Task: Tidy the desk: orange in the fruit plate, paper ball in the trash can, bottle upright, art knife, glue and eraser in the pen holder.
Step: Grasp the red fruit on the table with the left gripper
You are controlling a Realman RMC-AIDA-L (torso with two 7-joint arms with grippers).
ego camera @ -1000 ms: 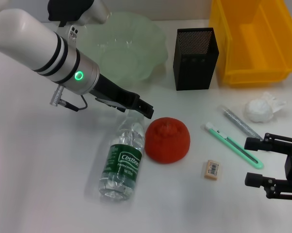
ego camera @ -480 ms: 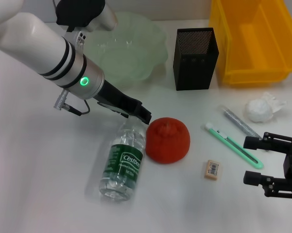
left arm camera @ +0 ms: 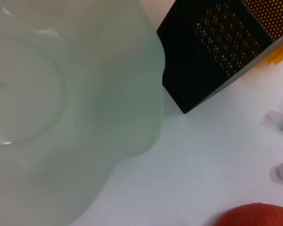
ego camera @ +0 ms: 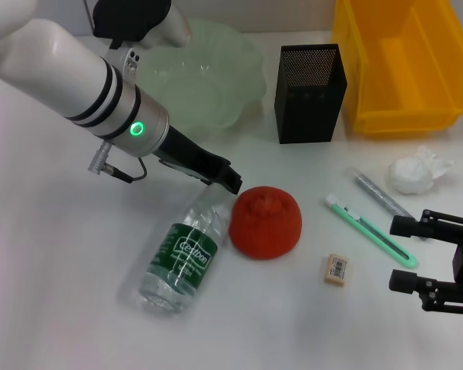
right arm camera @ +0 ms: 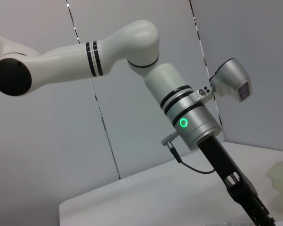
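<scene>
Clear ribbed plastic — the bottle (ego camera: pixel 179 260) lies on its side on the white desk (ego camera: pixel 54 254), neck touching the dimpled red-orange orange (ego camera: pixel 266 222). The left gripper (ego camera: pixel 229 179) sits at that neck; whether its fingers are apart, I cannot tell. Right gripper (ego camera: pixel 404 253) hangs spread wide by the green art knife (ego camera: pixel 370 230) — the beige block eraser (ego camera: pixel 335 270) lies nearby.

Lying on its side, clear bottle (ego camera: pixel 181 258) with green label, cap end toward red-orange orange (ego camera: pixel 266 222) just right. Beige eraser (ego camera: pixel 336 269) nearer right. White paper ball (ego camera: pixel 410 175) far right, near yellow trash can (ego camera: pixel 400 65).
</scene>
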